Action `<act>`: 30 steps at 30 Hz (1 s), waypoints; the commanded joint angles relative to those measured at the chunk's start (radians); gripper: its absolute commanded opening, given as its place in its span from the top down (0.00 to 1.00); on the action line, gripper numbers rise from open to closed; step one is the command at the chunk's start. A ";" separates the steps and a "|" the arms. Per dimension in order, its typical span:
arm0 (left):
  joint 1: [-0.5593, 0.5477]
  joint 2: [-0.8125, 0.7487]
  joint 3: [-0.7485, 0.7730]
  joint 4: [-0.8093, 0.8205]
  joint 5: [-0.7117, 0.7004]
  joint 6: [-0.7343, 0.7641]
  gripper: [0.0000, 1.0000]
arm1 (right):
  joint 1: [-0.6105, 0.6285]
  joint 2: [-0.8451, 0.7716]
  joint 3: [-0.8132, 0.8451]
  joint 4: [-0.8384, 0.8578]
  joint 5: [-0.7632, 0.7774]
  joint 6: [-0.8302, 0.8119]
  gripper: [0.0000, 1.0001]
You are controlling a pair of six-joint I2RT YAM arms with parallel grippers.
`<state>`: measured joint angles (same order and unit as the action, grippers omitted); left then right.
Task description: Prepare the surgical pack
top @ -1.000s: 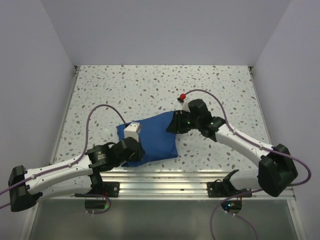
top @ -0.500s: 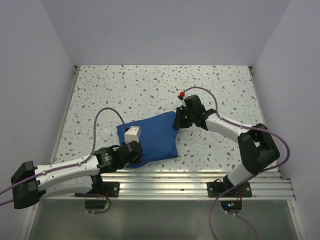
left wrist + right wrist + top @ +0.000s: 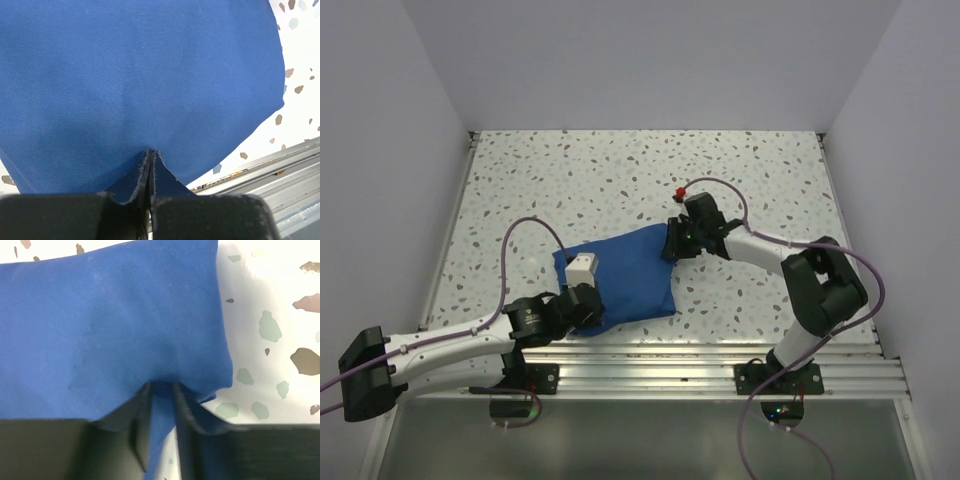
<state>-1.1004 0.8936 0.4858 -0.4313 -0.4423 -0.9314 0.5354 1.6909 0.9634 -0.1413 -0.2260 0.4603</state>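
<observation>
The surgical pack shows only as a royal-blue cloth drape (image 3: 632, 268) folded into a plump bundle on the speckled table; anything inside is hidden. My left gripper (image 3: 588, 303) is at the bundle's near-left corner. In the left wrist view its jaws (image 3: 150, 151) are shut tight with the tips pressed against the drape (image 3: 150, 75), and no cloth shows between them. My right gripper (image 3: 672, 243) is at the bundle's far-right corner. In the right wrist view it (image 3: 161, 386) is slightly open over the drape (image 3: 110, 325), with blue cloth filling the narrow gap.
A ribbed aluminium rail (image 3: 700, 350) runs along the table's near edge, just in front of the bundle, and shows in the left wrist view as rail (image 3: 300, 162). White walls bound the table on three sides. Purple cables loop above both arms.
My right arm has folded its elbow in toward the back while its gripper stayed at the bundle's far-right corner. The left gripper stayed closed and shifted slightly along the near-left corner.
</observation>
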 commanded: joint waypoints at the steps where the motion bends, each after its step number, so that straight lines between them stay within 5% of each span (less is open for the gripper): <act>1: 0.002 0.001 -0.016 0.000 0.016 0.006 1.00 | 0.001 -0.072 0.000 0.016 0.023 -0.011 0.68; 3: 0.004 -0.002 -0.013 0.003 0.022 0.019 1.00 | -0.002 -0.106 0.035 -0.058 0.083 -0.035 0.52; 9: 0.002 -0.010 0.000 0.017 0.033 0.039 1.00 | -0.029 -0.117 0.054 -0.100 0.114 -0.043 0.42; 17: 0.002 -0.024 0.013 -0.029 -0.013 0.000 1.00 | -0.046 0.015 0.067 -0.002 0.010 0.014 0.64; 22: 0.002 -0.090 0.085 -0.205 -0.154 -0.069 1.00 | -0.048 0.091 0.028 0.054 -0.038 0.052 0.70; 30: 0.002 -0.166 0.062 -0.293 -0.150 -0.165 1.00 | -0.048 0.026 0.001 0.019 -0.030 0.021 0.65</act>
<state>-1.1000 0.7307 0.5594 -0.6582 -0.5632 -1.0164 0.4820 1.7649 0.9775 -0.1062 -0.2420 0.4965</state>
